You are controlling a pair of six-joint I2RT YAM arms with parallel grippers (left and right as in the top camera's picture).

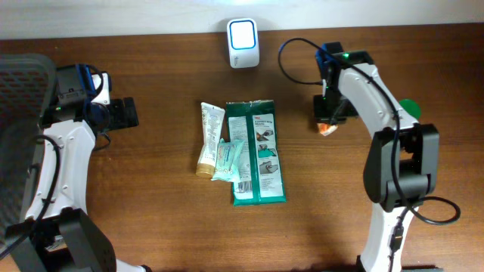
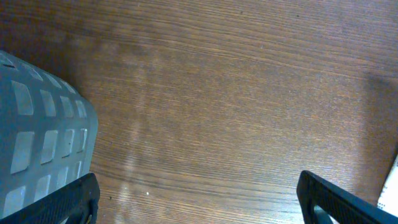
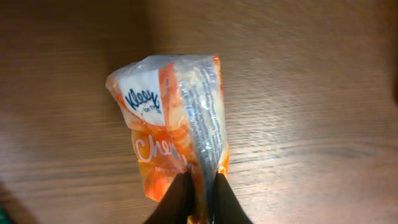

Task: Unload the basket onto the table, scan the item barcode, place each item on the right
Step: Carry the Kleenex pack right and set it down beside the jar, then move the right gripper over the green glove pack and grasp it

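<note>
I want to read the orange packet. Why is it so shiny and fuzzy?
Right wrist view: the orange packet has glare on its crinkly plastic, and the close-up is slightly soft. Overhead view: the scanner glows washed-out white.

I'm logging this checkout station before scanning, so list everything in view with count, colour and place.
scanner: one, white with lit face, top centre of overhead view
gloves pack: one, green, table centre
tube: one, cream, left of gloves pack
small packet: one, pale teal, overlapping tube and gloves pack
tissue pack: one, orange and white, in right gripper
mesh basket: one, grey, far left
round object: one, green, beside right arm, unclear
table: one, brown wood
left gripper: open, empty
right gripper: shut on tissue pack
</note>
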